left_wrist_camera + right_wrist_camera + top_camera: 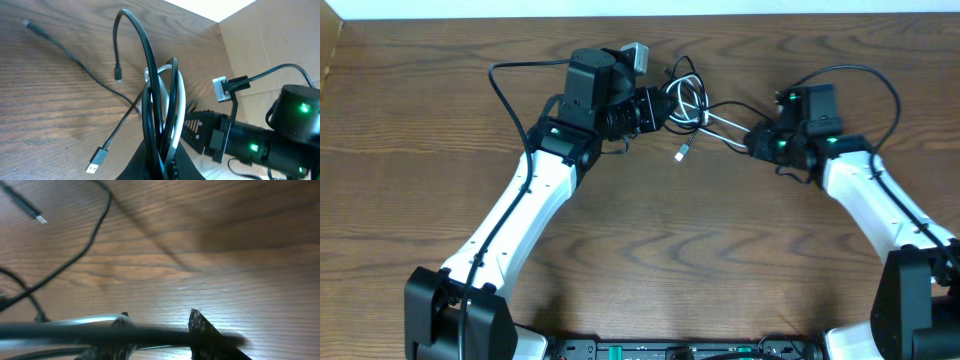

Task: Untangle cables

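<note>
- Wood table (640, 250), brown grain. The tangle (688, 98) is at its far middle, between the two grippers.
- Left gripper (665, 108): fingers clamped hard on the bundle. On its wrist view the black cable (150, 75) and white cable (178, 112) rise from the clamp together in upright loops.
- Right gripper (751, 138): just beside the tangle's right side. Its fingers stand apart, with bare wood showing in the gap. A blurred dark strand lies across the tips, and I judge it not pinched.
- USB plug (680, 153): hanging in the air on my side of the tangle, at the end of a thin black lead.
- Small plug (118, 75): hangs at the end of the high black arch, off the wood.
- Step in hand, my judgement: the left holds as anchor while the right takes one strand only.
- To do it well, I would close on a single black run near a free end and draw it slowly away from the clamp. I would walk the plug back through the loops, not haul on it, because a straight pull could cinch the knot.
- Hidden: the crossings inside the left clamp.
- Hard to read: the right wrist view is smeared, so I cannot say which strand crosses the tips.
- Overhead, the loops are too small to count.
- I cannot find the white cable's ends.
</note>
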Controlling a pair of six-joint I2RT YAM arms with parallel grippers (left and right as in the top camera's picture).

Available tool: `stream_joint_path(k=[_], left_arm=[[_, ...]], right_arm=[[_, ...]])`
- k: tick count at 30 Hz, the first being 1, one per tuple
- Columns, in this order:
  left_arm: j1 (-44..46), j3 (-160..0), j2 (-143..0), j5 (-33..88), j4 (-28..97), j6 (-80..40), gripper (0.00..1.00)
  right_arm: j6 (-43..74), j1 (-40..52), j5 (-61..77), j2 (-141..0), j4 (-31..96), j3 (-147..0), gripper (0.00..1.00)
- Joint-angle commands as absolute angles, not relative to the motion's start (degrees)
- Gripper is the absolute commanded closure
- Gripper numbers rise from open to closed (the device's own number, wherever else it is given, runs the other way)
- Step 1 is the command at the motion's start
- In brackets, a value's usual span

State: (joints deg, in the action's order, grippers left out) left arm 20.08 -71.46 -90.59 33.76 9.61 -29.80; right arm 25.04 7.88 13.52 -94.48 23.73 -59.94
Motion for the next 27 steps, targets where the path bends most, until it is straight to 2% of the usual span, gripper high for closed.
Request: stream_joint_path(k=[1,17,24,27], left_arm=[[14.48,-73.36,-84.77,29.54,7.35,-29.50,0.92],[11.97,-73.36,-84.73,30.61,7.38,-29.45,0.93],[11.97,-73.36,-84.75,31.11,7.75,-29.45,0.92],[11.97,-73.36,-84.75,32.56,8.60,-29.47,0.93]], right_arm=[[20.56,-1.83,-1.61,-96.71,28.27,-57.21,0.66],[19.90,-17.87,-1.74,-96.71,33.12,-57.21,0.63],[8.21,-18.09,13.50,-96.64,32.82,-58.48,0.45],[-0.21,-17.50,26.46,-96.29,34.92,-62.24,0.32]])
